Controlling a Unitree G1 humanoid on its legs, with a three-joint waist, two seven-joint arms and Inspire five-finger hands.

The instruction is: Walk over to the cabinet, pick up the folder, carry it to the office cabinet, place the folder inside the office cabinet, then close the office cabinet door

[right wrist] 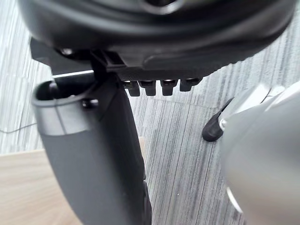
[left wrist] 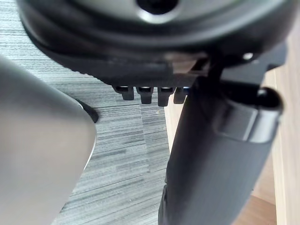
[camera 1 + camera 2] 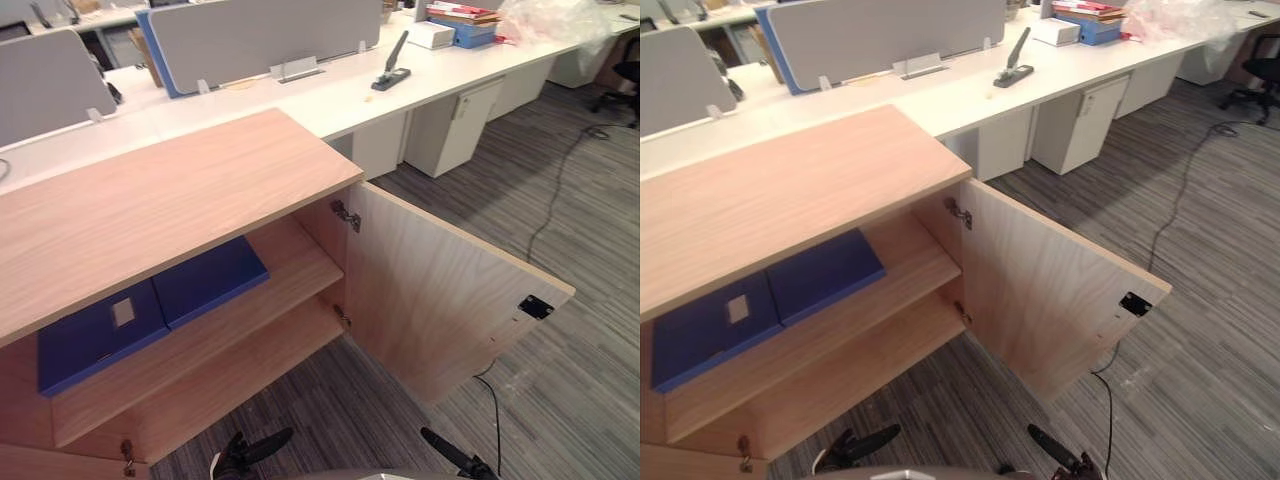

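Our left hand (image 3: 252,449) and right hand (image 3: 452,459) low over carpet (image 3: 565,385), fingers straight, thumbs out, nothing held. Ahead we see cabinet (image 3: 150,200), door (image 3: 440,300) wide open. Blue folder (image 3: 95,340) flat on upper shelf (image 3: 295,262) inside. Desk (image 3: 330,98) behind, with stapler (image 3: 392,72).

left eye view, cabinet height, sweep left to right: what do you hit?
blue folder lying on the shelf → upper door hinge → open cabinet door → black latch plate near the door's free edge
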